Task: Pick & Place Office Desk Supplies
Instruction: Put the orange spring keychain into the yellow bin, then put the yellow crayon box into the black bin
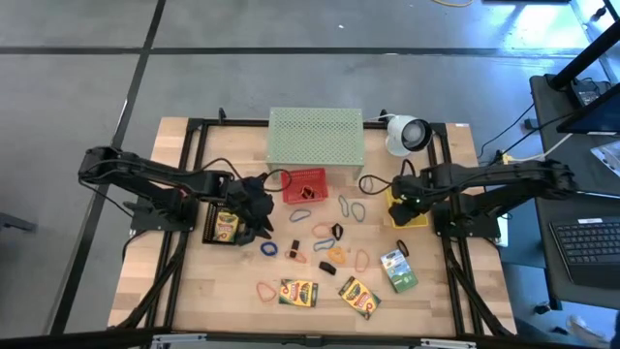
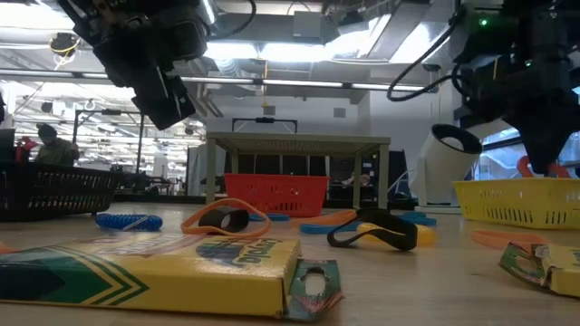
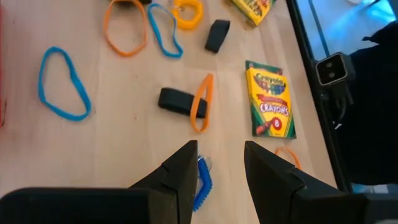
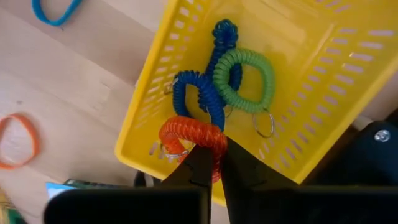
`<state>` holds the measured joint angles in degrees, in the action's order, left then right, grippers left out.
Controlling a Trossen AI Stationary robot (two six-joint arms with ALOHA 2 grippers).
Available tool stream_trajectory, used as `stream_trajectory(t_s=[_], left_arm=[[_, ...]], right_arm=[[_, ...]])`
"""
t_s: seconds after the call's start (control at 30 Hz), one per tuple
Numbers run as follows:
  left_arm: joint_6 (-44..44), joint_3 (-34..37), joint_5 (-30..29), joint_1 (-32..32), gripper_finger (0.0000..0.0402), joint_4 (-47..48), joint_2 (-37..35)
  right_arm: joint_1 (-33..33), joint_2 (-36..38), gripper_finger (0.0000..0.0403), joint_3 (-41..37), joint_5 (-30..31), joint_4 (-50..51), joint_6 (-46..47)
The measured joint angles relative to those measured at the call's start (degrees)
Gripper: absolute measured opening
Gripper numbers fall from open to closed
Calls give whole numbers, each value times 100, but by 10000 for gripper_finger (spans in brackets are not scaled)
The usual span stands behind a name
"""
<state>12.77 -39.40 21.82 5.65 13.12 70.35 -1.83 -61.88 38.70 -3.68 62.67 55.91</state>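
Right gripper [image 4: 214,167] hangs over the yellow basket [image 4: 323,87] at the bench's right side, fingers pinched on a red coil band [image 4: 189,138] held just above the basket's near rim. A blue coil band [image 4: 202,93] and a green coil band [image 4: 244,79] lie inside the basket, touching each other.

Left gripper [image 3: 221,171] hovers above the bench [image 3: 118,149], fingers parted, nothing held. A blue coil loop [image 3: 202,183] lies on the wood below, beside one finger. A crayon box [image 3: 271,99] lies well apart.
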Motion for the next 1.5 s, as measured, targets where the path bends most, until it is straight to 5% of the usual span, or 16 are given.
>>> stream_trajectory(t_s=[0.43, 0.83, 1.07, 1.5], left_arm=[[299, 0, -2, 0, 125, -8, -5], [304, 0, -18, 0, 125, -8, -7], [300, 0, -17, -2, 125, -6, -7], [243, 0, -213, -13, 125, -6, -7]], right_arm=[[0, -333, 50, -2, 87, -156, -398], [0, -250, 197, 77, -334, -39, -539], [0, -248, 212, 934, 127, 329, -1268], [654, -851, 163, 1613, -2011, 208, -4686]])
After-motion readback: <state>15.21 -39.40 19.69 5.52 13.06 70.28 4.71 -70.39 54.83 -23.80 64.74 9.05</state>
